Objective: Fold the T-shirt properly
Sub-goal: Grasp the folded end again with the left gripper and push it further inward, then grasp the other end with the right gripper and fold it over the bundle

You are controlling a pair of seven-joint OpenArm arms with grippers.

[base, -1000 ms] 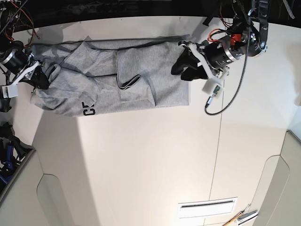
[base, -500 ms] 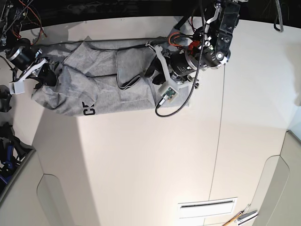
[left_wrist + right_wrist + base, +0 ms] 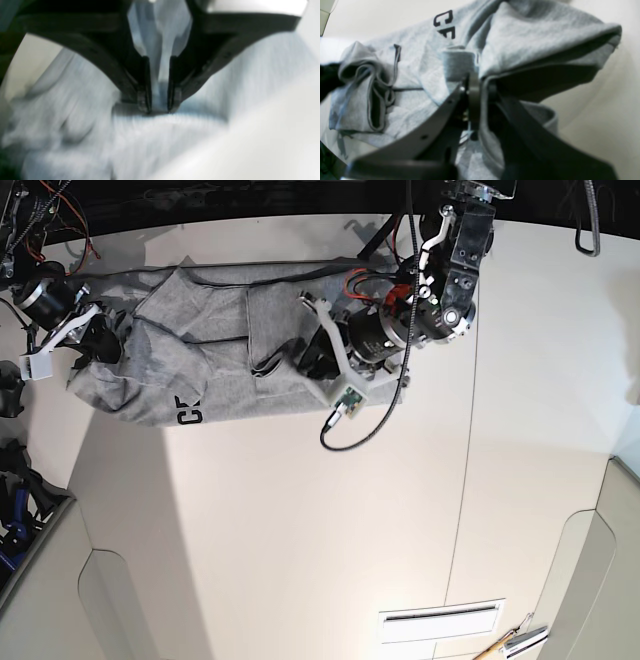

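While the light heather-grey cotton T-shirt (image 3: 215, 355) lies rumpled along the white worktop's (image 3: 330, 520) far edge, cloth is pinched by both the left hand (image 3: 159, 110) and the right hand (image 3: 480, 87); folding is judged barely half done.

T-shirt (image 3: 200, 360) bunched on table (image 3: 300, 520); both grippers on cloth.

The T-shirt (image 3: 215, 365) is light heather grey with black block letters; the table (image 3: 330, 520) is cream-white.
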